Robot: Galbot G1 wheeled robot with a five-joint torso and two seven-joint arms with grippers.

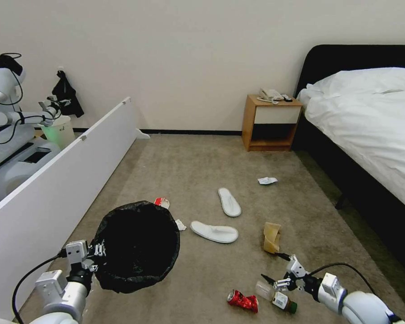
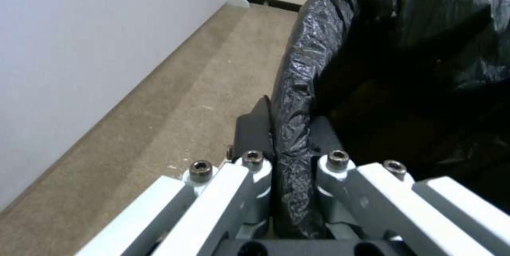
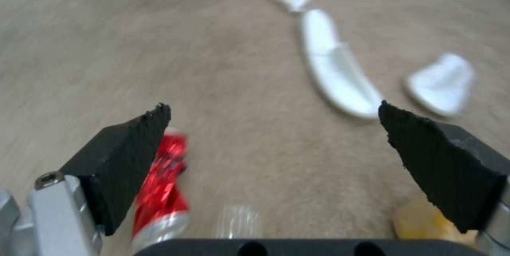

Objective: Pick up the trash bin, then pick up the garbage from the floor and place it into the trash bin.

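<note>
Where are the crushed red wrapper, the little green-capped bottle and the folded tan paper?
Crushed red wrapper point(image 1: 243, 300), head view, on its crinkled middle.
Little green-capped bottle point(image 1: 277, 298), head view, on its label.
Folded tan paper point(image 1: 272, 236), head view, on its flat middle.

Bin point(image 1: 137, 245) hides most of red-white packet point(image 1: 162, 202); bottle point(image 3: 239, 221) blurred, cut off.

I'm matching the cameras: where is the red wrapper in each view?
Head view: wrapper on the carpet, bottom centre, beside the bottle.
Right wrist view: wrapper partly behind one pad of the open right gripper.
Left wrist view: faces the bin instead.
Shared landmark: the nearer slipper.
</note>
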